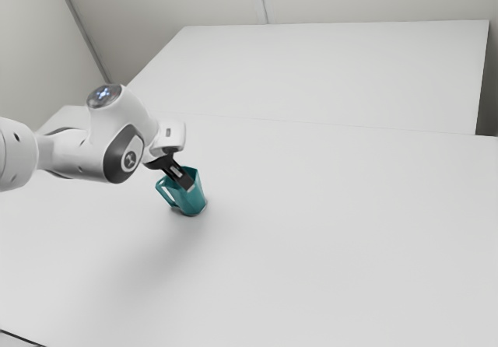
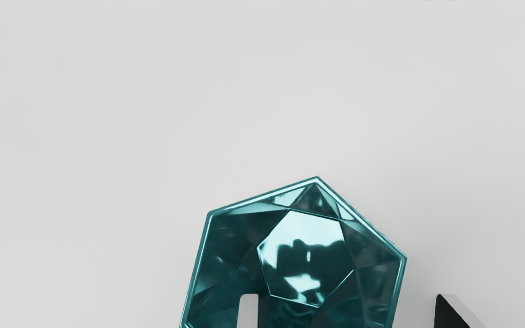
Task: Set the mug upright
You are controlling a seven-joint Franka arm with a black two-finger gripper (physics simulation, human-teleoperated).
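And over on the exterior view's left, the white arm (image 1: 117, 148) is brought in above and beside the mug (image 1: 191, 198). Next along, the handle (image 1: 164, 192) is seen, turned toward the arm's side of the mug. Then the mug itself: it is stood on its base on the table (image 1: 327, 238), mouth up, just as the task wants; whether it was set so by the arm can't be told. Here at the rim, the gripper (image 2: 345, 303) is held spread, one finger over the mug's mouth, the other outside, the wall left between them unpinched. That straddle suits a rim grip about to be taken, or equally one just let go; with the base bearing the weight, no support seems needed. And inside the mug, the faceted inner floor (image 2: 306, 259) is plainly shown, bright reflections thrown across it, with the one finger seemingly dipped in.
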